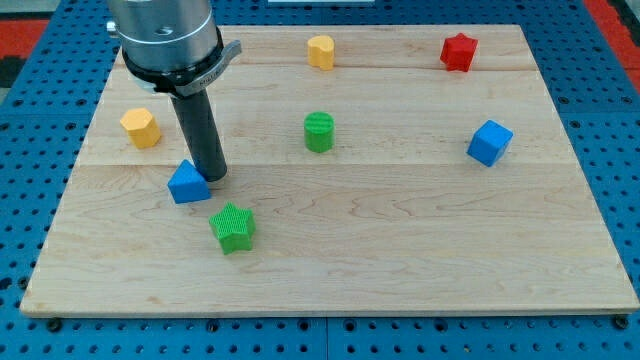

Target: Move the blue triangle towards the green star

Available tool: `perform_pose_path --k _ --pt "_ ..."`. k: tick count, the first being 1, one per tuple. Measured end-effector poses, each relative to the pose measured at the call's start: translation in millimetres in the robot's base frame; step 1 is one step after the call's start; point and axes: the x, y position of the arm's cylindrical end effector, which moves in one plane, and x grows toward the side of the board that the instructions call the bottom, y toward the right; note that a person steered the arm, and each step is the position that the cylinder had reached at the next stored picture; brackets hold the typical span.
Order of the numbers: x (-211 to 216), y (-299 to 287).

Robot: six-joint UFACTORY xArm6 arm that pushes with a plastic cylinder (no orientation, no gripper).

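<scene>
My tip [211,177] is seen in the left-centre of the frame, set down on the wooden board [400,240], touching or just beside the right edge of the blue triangle [188,183]. No gripper is fitted, so no open or closed state can be told; only the dark rod under the grey collar is seen. The blue triangle is located left of centre, and the green star [233,227] is placed near it, down and to the right, apart from it. A yellow hexagonal block [140,127] is seen at the left, above the triangle. A green cylinder [319,131] is found near the frame's centre, a yellow block [321,50] at top centre, a red star [458,51] at upper right, and a blue cube [490,142] at the right. The board is laid on a blue perforated panel [620,120]. No brand, label or writing can be read.
</scene>
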Motion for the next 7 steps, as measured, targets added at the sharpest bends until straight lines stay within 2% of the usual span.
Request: perform_pose_path --k 1,2,5,7 --pt "8 -9" --pt "-12 -27" --pt "24 -67" --pt "20 -67"
